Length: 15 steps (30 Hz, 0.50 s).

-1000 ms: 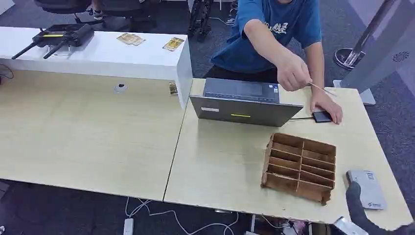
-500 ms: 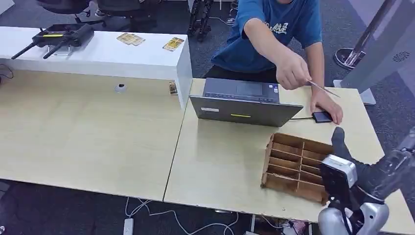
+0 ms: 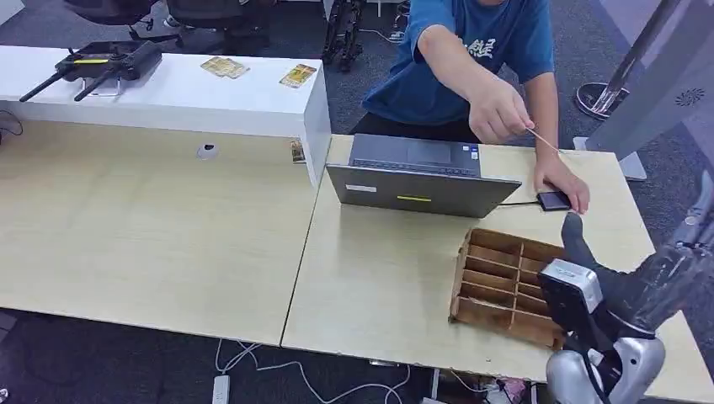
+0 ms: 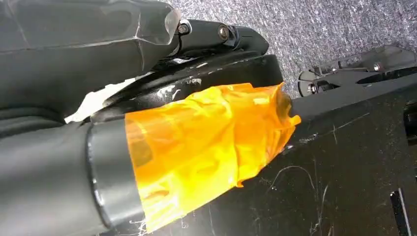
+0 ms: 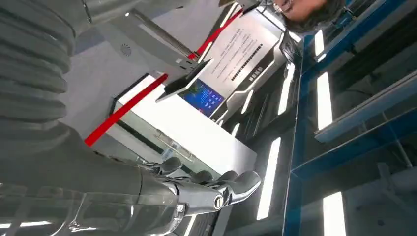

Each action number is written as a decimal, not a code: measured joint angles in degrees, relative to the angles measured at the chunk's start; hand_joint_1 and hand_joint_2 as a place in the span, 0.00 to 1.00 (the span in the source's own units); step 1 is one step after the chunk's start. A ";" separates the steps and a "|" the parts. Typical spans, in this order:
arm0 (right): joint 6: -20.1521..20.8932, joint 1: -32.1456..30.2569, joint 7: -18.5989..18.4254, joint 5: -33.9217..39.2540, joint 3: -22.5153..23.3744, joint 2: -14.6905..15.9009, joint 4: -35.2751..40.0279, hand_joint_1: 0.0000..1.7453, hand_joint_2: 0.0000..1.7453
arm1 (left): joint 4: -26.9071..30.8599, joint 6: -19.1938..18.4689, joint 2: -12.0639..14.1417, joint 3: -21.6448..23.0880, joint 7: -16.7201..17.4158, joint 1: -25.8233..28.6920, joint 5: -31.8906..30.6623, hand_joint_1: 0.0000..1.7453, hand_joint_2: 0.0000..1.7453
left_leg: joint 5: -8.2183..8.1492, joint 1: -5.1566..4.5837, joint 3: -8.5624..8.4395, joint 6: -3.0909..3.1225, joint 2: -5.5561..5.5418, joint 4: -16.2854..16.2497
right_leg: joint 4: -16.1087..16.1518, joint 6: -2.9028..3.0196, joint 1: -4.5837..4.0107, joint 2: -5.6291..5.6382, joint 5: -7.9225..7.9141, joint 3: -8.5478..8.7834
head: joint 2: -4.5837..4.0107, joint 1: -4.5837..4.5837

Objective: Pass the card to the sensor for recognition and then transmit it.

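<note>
A person in a blue shirt pinches a thin card (image 3: pixel 544 140), seen edge-on, above the table's far right side. Their other hand rests on a small black sensor (image 3: pixel 551 200) wired to the laptop (image 3: pixel 417 178). My right hand (image 3: pixel 602 269) is raised over the right end of the wooden organizer (image 3: pixel 505 282), below and nearer than the card, apart from it. Its dark fingers (image 5: pixel 216 191) stretch out, apart, with nothing in them. My left hand (image 4: pixel 216 34) hangs over grey carpet, fingers straight, holding nothing.
A white raised counter (image 3: pixel 168 93) at the back left carries a router and several cards. A silver post base (image 3: pixel 602 99) and a grey stand are on the floor at the right. The light wooden table (image 3: pixel 168 236) stretches away to the left.
My right arm has risen from the table's near right corner to over the organizer's right end, covering the white device there. The person's hand with the card has lifted slightly.
</note>
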<state>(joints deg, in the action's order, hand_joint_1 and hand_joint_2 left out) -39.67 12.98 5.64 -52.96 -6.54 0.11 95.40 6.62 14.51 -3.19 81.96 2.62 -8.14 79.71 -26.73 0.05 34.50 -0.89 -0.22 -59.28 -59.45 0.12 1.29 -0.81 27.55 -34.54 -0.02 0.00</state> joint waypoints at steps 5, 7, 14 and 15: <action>6.82 8.23 -5.77 -1.81 -3.24 4.42 -5.09 0.00 1.00 | 0.00 -0.13 0.13 0.94 0.33 -0.17 -0.15 0.00 0.00 | 0.04 -0.01 -0.02 0.02 0.00 -0.02 | 0.00 -0.04 0.02 0.00 -0.07 0.02 | 0.00 0.00; 14.74 15.52 -9.07 -0.08 -5.75 6.80 -9.86 0.00 1.00 | 0.00 -0.13 0.13 1.46 0.44 -0.27 -0.15 0.00 0.00 | 0.05 -0.03 -0.02 0.01 0.01 -0.03 | 0.00 0.00 0.02 0.02 -0.11 0.01 | 0.00 0.00; 21.92 28.18 -10.97 5.99 -9.16 9.35 -22.01 0.00 1.00 | 0.00 -0.22 0.15 2.10 0.81 -0.45 -0.04 0.00 0.00 | 0.12 -0.03 -0.02 0.04 -0.03 -0.06 | -0.01 -0.01 0.01 -0.02 -0.11 0.00 | 0.00 0.02; 21.96 28.99 -10.99 6.21 -9.38 9.53 -23.21 0.00 1.00 | 0.00 -0.22 0.15 2.10 0.85 -0.48 0.02 0.00 0.00 | 0.12 -0.03 -0.02 0.04 -0.04 -0.06 | -0.01 0.00 0.01 -0.02 -0.11 0.01 | 0.00 0.00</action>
<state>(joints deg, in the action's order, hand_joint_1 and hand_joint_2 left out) -17.70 41.97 -5.36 -46.75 -15.91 9.64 72.19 6.62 14.29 -3.04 84.06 3.48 -8.61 79.73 -26.61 0.03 34.48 -0.85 -0.26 -59.34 -59.46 0.11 1.30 -0.84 27.44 -34.54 -0.02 0.00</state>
